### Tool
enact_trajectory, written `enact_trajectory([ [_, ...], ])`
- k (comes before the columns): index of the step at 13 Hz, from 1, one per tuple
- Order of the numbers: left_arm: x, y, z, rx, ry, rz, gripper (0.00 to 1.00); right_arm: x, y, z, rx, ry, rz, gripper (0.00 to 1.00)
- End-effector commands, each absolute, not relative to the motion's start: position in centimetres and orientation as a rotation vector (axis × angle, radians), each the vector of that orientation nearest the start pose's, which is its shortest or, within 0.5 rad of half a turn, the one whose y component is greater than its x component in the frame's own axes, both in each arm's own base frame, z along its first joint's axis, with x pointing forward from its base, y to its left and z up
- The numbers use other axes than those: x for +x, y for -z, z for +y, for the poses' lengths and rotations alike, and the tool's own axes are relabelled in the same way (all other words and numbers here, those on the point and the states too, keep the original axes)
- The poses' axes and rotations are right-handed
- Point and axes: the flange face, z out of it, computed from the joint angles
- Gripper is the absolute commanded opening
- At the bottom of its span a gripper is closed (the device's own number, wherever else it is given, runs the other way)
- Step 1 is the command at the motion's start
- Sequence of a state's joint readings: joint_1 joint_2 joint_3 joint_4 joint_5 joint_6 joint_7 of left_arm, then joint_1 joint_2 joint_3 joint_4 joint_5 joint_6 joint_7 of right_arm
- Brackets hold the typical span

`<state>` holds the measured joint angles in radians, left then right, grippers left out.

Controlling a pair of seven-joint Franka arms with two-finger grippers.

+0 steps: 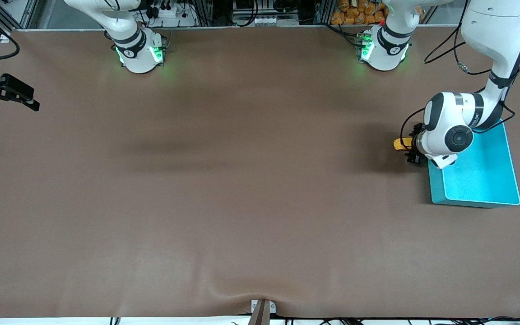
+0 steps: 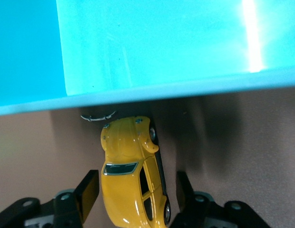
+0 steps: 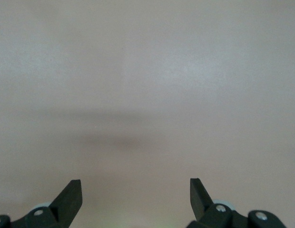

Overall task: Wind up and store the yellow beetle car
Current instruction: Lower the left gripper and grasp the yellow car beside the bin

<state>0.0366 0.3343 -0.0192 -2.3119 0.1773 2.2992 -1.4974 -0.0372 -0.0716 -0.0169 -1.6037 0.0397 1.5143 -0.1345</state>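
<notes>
1. While low over the brown table [image 1: 242, 180], left gripper [image 1: 412, 151] right beside the turquoise bin [image 1: 481, 180], at the left arm's end of the table.
2. Jaws spread, one finger [image 2: 88, 192] on each side of the yellow beetle car [image 2: 133, 175], small gaps visible on both sides; not pinching it, as far as the left wrist view lets me judge.
3. Yellow beetle car resting on the table just outside the bin's wall [image 2: 152, 92], nose toward that wall and close to it; touching or not, cannot tell.
4. Only a sliver of the car [image 1: 400, 144] visible from the front camera, poking out from under the left arm's wrist.
5. Right gripper [image 1: 14, 92] waiting at the right arm's end of the table, over bare tabletop, jaws wide apart with nothing between its fingers [image 3: 69, 197].
</notes>
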Motion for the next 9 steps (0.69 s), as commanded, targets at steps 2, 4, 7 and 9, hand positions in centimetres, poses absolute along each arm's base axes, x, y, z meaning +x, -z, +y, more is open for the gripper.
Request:
enact_trajectory([
  [2,48.04,-18.03,0.99,-2.166,-0.215,-1.812,0.58,52.1,-64.94,-2.27,-3.112,-0.02,-0.108,1.0],
  [4,48.26,-18.25,0.99,-2.129,-0.199,-1.858,0.44,52.1,-64.94,-2.27,-3.112,-0.02,-0.108,1.0],
  [7,48.35,-18.37,0.92,-2.121,-0.193,-1.869,0.2,52.1,-64.94,-2.27,-3.112,-0.02,-0.108,1.0],
  [9,48.65,-18.71,0.7,-2.13,-0.183,-1.869,0.17,52.1,-64.94,-2.27,-3.112,-0.02,-0.108,1.0],
])
